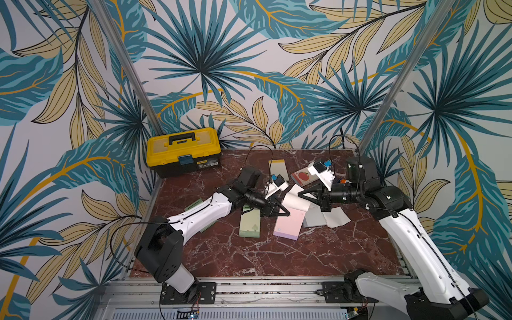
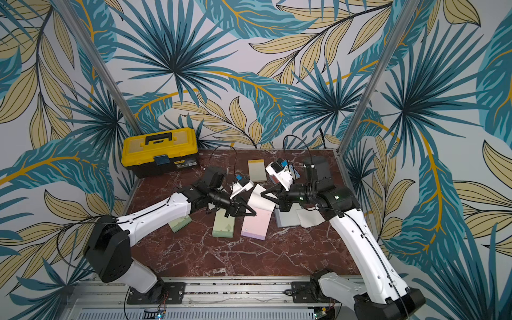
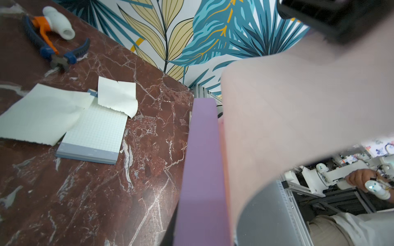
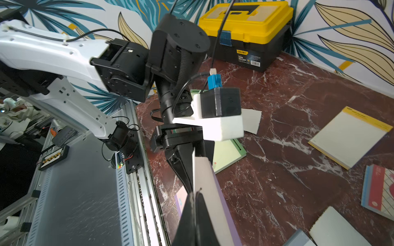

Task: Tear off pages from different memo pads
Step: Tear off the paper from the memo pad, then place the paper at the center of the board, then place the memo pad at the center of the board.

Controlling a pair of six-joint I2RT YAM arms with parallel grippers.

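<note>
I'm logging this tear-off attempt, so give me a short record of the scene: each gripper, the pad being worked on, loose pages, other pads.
left gripper: fingertips on the face of the lilac pad; clamping unclear
right gripper: shut on the lifted page, curled up off that pad
loose pages: torn white sheets on and beside the blue pad
other pads: green pad beside the lilac one; cream pad and apple pad farther back
toolbox: closed, back corner
</note>
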